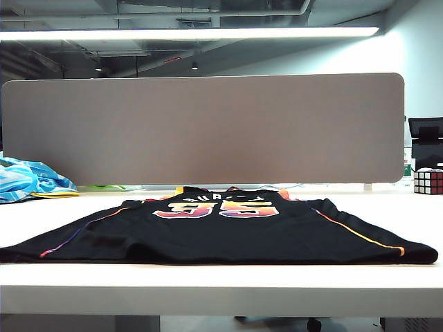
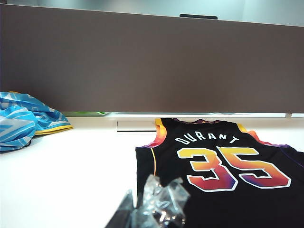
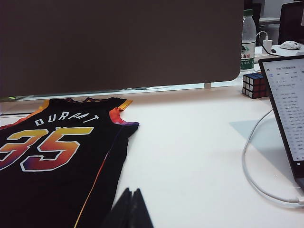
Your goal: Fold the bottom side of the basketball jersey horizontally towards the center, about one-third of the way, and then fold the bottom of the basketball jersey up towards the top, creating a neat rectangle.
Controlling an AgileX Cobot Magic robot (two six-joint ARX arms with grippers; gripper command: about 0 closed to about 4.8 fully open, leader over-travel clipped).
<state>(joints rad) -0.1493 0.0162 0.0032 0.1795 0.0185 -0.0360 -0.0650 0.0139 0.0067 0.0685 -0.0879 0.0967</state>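
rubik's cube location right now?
The Rubik's cube sits at the far right of the table in the exterior view, beyond the basketball jersey, beside the laptop and water bottle.

Blue cloth (image 2: 23,121), puzzle cube (image 3: 254,85), bottle (image 3: 248,40), laptop (image 3: 287,109) on the table (image 3: 190,156)

White table (image 1: 221,287), grey-brown partition panel (image 1: 208,128) behind, ceiling strip light (image 1: 190,32) overhead.
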